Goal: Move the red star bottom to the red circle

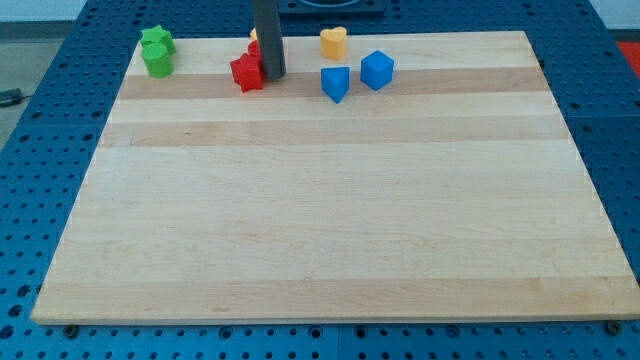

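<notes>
Wooden board [330, 200] on blue pegboard | red star [246, 72] near the top edge, left of middle | my tip [273, 75] touching its right side, grips nothing | red circle [255, 48] mostly hidden behind rod | green blocks [156, 52] top-left corner | blue blocks [357, 76], yellow block [333, 42] right of the rod.

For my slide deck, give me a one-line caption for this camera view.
My tip rests beside the red star near the wooden board's top edge, partly hiding another red block.
</notes>
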Controlling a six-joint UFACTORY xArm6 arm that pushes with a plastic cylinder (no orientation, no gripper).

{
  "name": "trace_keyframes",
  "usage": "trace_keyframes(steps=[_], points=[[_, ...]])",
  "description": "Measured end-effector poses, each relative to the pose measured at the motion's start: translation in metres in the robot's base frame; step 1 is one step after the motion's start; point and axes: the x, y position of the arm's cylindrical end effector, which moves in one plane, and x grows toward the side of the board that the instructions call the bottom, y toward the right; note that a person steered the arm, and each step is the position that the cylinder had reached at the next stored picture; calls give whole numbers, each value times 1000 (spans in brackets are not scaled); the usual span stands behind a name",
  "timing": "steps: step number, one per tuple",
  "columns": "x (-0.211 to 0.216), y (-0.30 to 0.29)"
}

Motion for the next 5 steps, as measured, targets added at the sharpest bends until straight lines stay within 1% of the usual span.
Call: trace_keyframes(steps=[1, 2, 3, 4, 5], points=[[-12, 0], [-12, 0], [8, 3], [57, -7], [82, -71]])
